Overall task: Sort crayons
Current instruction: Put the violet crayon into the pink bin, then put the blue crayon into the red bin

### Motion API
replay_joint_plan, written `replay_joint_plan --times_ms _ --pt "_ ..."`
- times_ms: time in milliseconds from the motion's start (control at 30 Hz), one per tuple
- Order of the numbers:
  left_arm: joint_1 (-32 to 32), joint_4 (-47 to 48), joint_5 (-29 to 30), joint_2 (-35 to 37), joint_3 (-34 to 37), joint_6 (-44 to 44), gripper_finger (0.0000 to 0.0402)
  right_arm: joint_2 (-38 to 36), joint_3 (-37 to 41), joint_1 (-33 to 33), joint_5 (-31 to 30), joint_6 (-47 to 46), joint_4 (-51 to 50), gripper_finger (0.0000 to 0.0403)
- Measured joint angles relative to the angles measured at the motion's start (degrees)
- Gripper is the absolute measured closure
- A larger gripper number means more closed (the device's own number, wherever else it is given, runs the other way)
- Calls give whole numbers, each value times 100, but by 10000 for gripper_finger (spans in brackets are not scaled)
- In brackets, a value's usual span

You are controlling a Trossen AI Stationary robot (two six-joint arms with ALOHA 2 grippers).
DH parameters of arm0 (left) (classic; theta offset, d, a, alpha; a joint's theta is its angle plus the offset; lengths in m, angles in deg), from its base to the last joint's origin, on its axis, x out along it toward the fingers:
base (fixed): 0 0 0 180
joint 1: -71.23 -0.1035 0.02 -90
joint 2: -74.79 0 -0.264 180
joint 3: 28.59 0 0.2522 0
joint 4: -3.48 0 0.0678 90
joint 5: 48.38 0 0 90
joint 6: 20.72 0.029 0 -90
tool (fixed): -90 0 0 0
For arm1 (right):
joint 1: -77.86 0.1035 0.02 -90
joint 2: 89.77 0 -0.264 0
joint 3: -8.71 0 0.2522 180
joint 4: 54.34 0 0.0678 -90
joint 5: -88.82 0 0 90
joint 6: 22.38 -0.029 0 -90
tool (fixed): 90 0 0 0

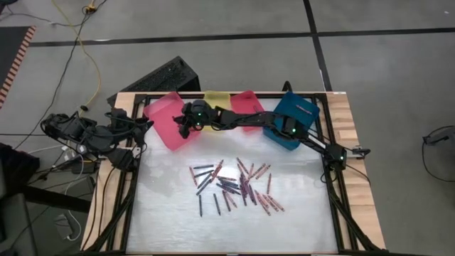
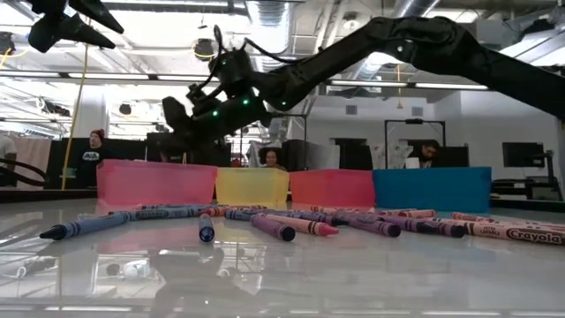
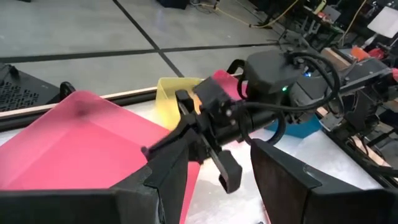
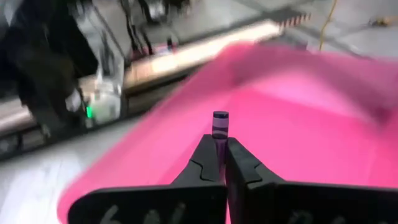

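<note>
On the near half of the tabletop (image 1: 170, 213) the crayons (image 1: 234, 186) lie scattered in a loose heap: thin sticks in purple, pink, dark blue and black, some crossing or touching one another, all well apart from the trays at the far edge. They look light, stiff and paper-wrapped, so a grip across the middle of the barrel, jaws square to its length, should hold best; a pinch near the tapered tip would likely slip or snap it, and round barrels may roll when nudged. Singles at the heap's edge look easier to take than those lying across each other. Farther back, the right gripper (image 4: 221, 163) hangs above the pink tray (image 1: 170, 121), clamped tight on one purple crayon (image 4: 220, 128), held by its lower end with the flat end sticking out past the fingertips; a short grip like that could let it pivot. I judge that the step in hand is dropping it into that tray. Beside the pink tray stand the yellow tray (image 1: 217, 97), the red tray (image 1: 247, 101) and the blue tray (image 1: 295, 117) in a row. The left gripper (image 3: 217, 186) waits at the table's far left corner, jaws part open, holding nothing, facing the right arm.
</note>
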Motion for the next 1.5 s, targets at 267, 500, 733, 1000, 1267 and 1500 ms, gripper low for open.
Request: replay_joint_plan --times_ms 267,500,733,1000,1267,1500 --pt "0 79 -46 0 0 -33 236 -4 -63 35 -23 522 -631 366" --pt "0 79 -46 0 0 -39 236 -4 -63 70 -28 584 -866 337" --pt "0 79 -207 0 0 -116 236 -521 -63 35 -16 613 -1275 336" --pt "2 90 -280 0 0 -107 236 -1669 -67 142 109 991 -3508 336" --pt "0 95 -385 0 0 -107 236 -1905 -65 807 106 1443 -5277 336" --pt "2 118 -586 -2 0 -105 236 -1482 -43 1395 125 1799 -5507 336"
